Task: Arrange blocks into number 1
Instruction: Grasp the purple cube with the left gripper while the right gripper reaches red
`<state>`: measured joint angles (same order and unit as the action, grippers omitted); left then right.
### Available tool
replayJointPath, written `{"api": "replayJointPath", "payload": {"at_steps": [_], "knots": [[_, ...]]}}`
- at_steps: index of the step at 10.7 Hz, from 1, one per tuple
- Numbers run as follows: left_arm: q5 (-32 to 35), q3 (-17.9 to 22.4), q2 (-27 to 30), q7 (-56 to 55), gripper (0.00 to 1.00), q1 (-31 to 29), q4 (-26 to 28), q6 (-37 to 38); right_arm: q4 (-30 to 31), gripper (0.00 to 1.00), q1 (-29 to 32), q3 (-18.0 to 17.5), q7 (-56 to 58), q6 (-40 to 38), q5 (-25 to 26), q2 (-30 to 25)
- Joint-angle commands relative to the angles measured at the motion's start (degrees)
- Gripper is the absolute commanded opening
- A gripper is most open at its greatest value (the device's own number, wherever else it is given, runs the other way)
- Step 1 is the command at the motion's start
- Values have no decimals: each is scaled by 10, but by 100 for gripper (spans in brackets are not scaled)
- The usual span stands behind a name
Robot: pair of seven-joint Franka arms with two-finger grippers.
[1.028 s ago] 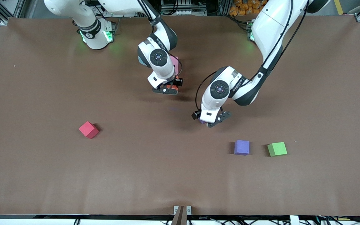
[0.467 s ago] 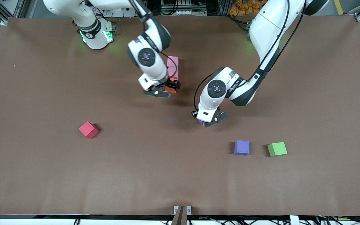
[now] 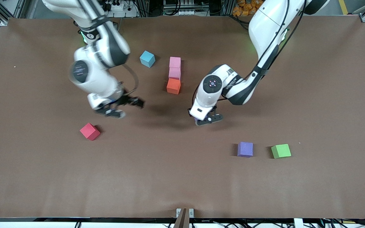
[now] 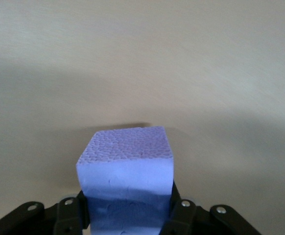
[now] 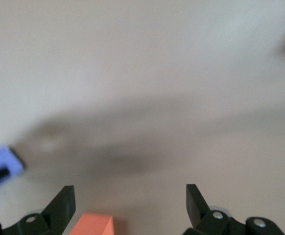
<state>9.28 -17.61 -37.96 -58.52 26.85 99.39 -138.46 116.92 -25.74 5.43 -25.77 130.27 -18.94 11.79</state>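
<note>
Brown matte tabletop under both arms. My left gripper (image 3: 205, 120) is clamped on a purple cube (image 4: 127, 181), carried over bare table; I judge it's bound for the column. My right gripper (image 3: 119, 107), jaws spread and empty, is over table at about two o'clock from the red cube (image 3: 90, 131). Two pink cubes (image 3: 175, 67) and an orange cube (image 3: 173, 86) sit touching in a line, long axis twelve-to-six in the front view. Another purple cube (image 3: 245, 149) lies at five o'clock from the left gripper.

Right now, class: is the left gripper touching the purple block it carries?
Touching. The left wrist view shows the left gripper with both fingers pressed against the purple block's sides.
</note>
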Motion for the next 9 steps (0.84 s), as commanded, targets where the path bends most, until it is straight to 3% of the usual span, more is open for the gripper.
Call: {"api": "replayJointPath", "payload": {"at_steps": [1, 5, 9], "knots": [[9, 6, 2, 45, 0, 30, -11, -2, -39, 100, 85, -8, -16, -6, 1, 30], [8, 6, 3, 152, 0, 62, -21, 0, -142, 100, 143, 34, -104, -5, 9, 165], [-2, 32, -10, 201, 0, 105, -62, 0, -144, 100, 163, 36, -151, -2, 7, 192]]}}
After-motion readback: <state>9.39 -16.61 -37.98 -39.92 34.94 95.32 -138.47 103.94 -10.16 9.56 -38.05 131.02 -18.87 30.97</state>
